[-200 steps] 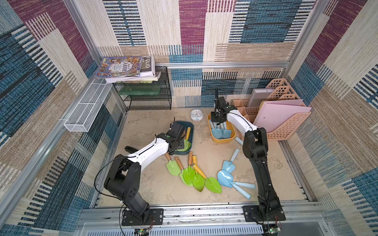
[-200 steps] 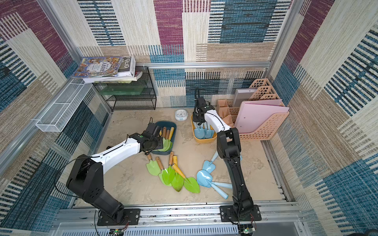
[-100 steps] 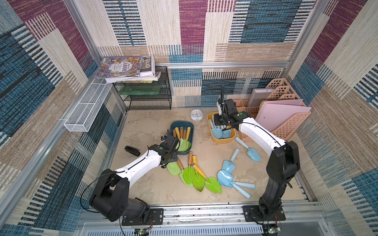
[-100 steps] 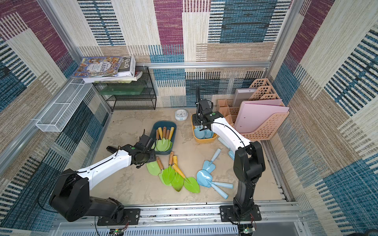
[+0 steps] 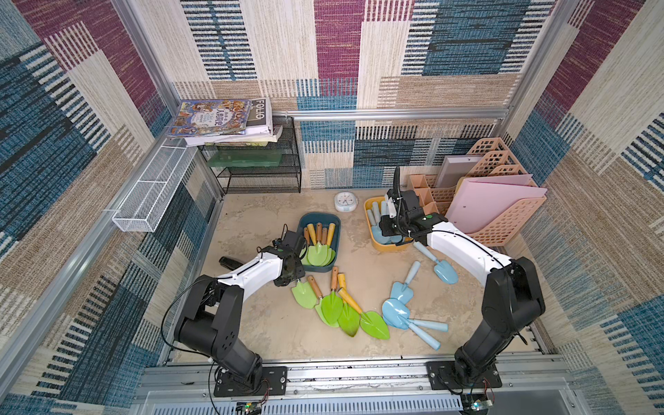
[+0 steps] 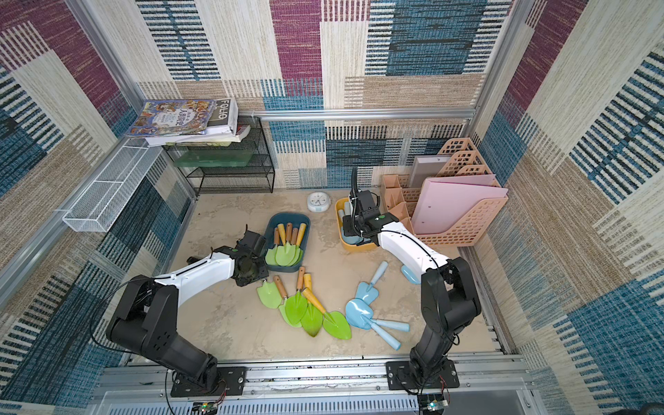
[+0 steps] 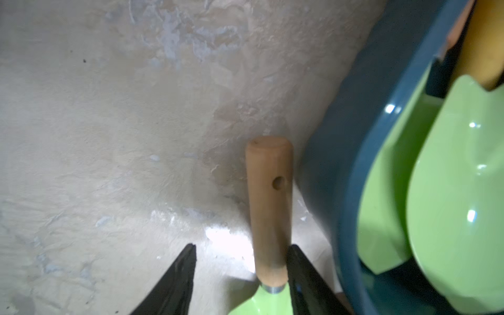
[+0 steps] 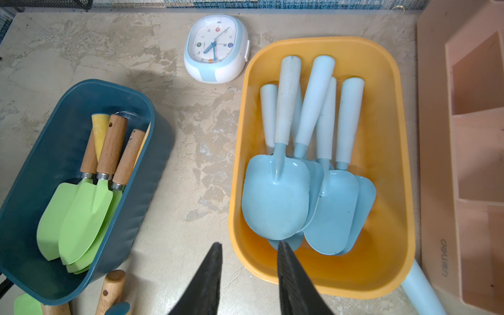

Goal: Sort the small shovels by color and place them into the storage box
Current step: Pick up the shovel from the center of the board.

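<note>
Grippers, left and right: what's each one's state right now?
Left gripper: open, jaws straddling a green shovel's wooden handle, not clamped on it.
Right gripper: open, holding nothing, by the yellow box.

The left gripper [image 7: 242, 246] has its black fingers [image 7: 174, 281] apart, straddling the lime-green small shovel with a brown wooden handle [image 7: 270, 204], which lies on the mottled beige table [image 7: 109, 136]. One finger touches the handle — the other stands clear. Just beside the handle is the dark blue plastic box [image 7: 341, 163], which holds lime-green blades [image 7: 450, 191] and a yellow handle [image 7: 485, 41].
</note>
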Robot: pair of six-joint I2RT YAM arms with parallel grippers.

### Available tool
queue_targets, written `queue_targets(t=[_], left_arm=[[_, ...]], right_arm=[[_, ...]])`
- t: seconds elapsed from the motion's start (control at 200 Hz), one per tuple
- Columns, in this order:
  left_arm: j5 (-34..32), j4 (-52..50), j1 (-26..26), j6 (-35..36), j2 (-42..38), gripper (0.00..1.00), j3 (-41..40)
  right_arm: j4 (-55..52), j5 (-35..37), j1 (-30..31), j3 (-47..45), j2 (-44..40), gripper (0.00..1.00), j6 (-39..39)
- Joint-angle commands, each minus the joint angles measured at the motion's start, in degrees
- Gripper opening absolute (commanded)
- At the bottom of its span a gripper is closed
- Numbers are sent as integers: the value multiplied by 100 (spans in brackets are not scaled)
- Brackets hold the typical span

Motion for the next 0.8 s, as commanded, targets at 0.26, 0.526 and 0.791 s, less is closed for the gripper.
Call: queue_targets(t=[0.26, 0.526, 0.791], left_arm=[[-28, -23, 25, 6, 369, 42, -40], [-15, -228, 150, -36, 419, 2, -63], [-1181, -1307, 195, 360, -393, 0, 554]], right_arm=[[355, -259, -25, -168, -24, 35, -48], [401, -286, -32, -235, -109, 35, -112], [467, -321, -107, -292, -211, 34, -135]])
